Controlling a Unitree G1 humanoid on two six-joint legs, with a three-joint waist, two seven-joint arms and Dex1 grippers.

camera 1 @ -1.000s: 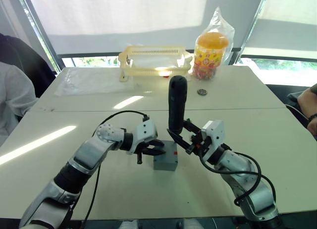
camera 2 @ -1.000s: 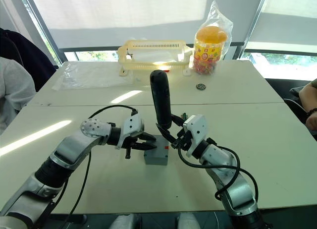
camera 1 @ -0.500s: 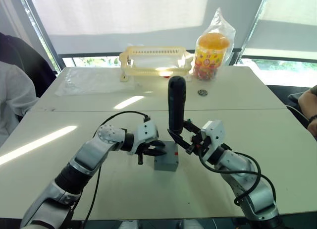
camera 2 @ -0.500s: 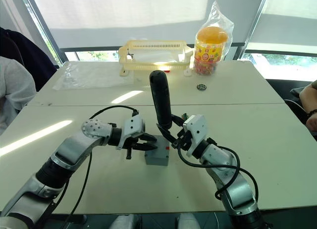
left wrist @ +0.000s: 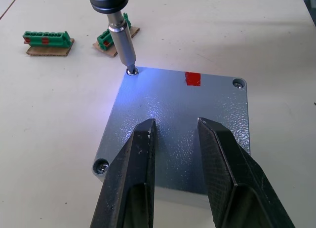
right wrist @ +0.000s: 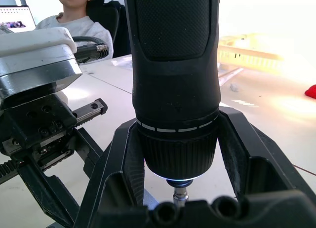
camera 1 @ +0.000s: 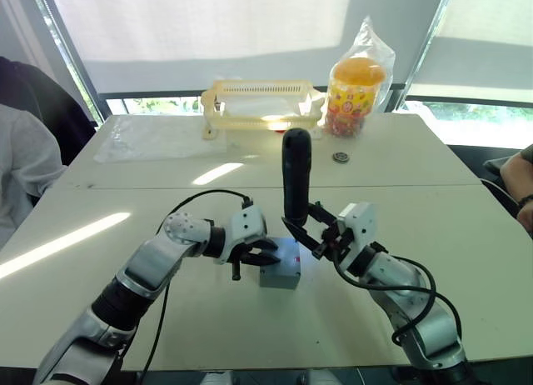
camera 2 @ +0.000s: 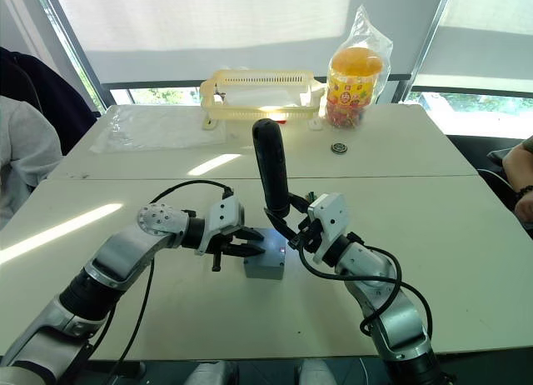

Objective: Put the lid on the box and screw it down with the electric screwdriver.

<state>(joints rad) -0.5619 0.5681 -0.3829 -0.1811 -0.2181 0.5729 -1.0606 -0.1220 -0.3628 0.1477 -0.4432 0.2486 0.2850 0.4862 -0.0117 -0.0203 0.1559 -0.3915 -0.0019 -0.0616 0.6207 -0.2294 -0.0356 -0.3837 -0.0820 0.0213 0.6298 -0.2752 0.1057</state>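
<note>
Metal bit of electric screwdriver (camera 1: 296, 178) meets lid (left wrist: 180, 120) corner screw.

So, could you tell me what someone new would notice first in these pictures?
Probably the electric screwdriver, standing upright in the right gripper, its lit bit set on a corner screw of the lid. The left gripper hangs open over the lid, which already sits on the box at the table's near middle.

lid (left wrist: 177, 119): speckled matt grey plastic; electric screwdriver (right wrist: 175, 65): black textured rubbery grip, shiny metal bit; table (left wrist: 59, 114): smooth matt.
</note>
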